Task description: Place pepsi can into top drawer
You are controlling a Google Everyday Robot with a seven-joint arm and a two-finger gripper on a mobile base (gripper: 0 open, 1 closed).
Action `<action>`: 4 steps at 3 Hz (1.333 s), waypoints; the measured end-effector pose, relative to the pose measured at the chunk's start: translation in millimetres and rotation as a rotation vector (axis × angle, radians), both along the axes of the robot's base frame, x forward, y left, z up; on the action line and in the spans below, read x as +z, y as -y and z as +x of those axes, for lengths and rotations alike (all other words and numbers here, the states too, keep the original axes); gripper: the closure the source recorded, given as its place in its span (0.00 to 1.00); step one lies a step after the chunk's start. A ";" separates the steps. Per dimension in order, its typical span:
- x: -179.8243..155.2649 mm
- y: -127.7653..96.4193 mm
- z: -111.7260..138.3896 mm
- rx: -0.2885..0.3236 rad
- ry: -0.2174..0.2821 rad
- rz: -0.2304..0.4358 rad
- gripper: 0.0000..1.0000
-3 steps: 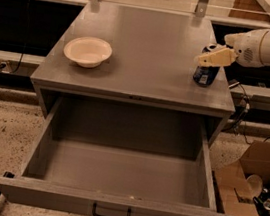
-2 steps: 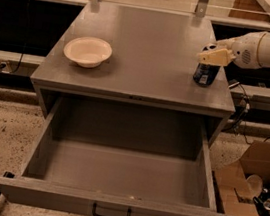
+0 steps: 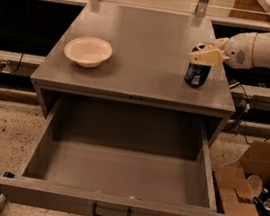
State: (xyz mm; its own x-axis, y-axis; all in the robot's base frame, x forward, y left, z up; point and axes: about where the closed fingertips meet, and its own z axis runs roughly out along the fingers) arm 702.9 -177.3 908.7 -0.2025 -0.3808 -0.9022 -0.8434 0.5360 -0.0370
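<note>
The pepsi can (image 3: 196,76), dark blue with white markings, stands upright near the right edge of the grey cabinet top (image 3: 146,36). My gripper (image 3: 206,54) reaches in from the right on a white arm and its cream fingers (image 3: 209,56) close around the can's top. The can's base is at or just above the surface. The top drawer (image 3: 115,205) is pulled fully open below, towards the camera. Its grey inside holds nothing, and a black handle (image 3: 110,212) sits at the centre of its front.
A cream bowl (image 3: 88,51) sits on the left of the cabinet top. An open cardboard box (image 3: 248,197) with cans and clutter stands on the floor at the right of the drawer. Cables hang by the cabinet's right side.
The gripper and the can have both shifted a little to the left across the cabinet top. The bowl and drawer have not moved.
</note>
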 end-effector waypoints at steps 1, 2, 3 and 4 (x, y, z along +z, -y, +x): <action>15.9 -29.2 -50.4 0.169 -0.017 0.047 1.00; 23.3 -55.1 -114.3 0.321 -0.023 0.023 1.00; 14.0 -84.8 -175.5 0.500 0.032 -0.159 1.00; 1.2 -83.1 -181.1 0.556 0.094 -0.263 1.00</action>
State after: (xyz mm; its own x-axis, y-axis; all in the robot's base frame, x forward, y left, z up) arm 521.8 -94.2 909.9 0.1659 -0.6181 -0.7684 -0.9804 -0.0192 -0.1962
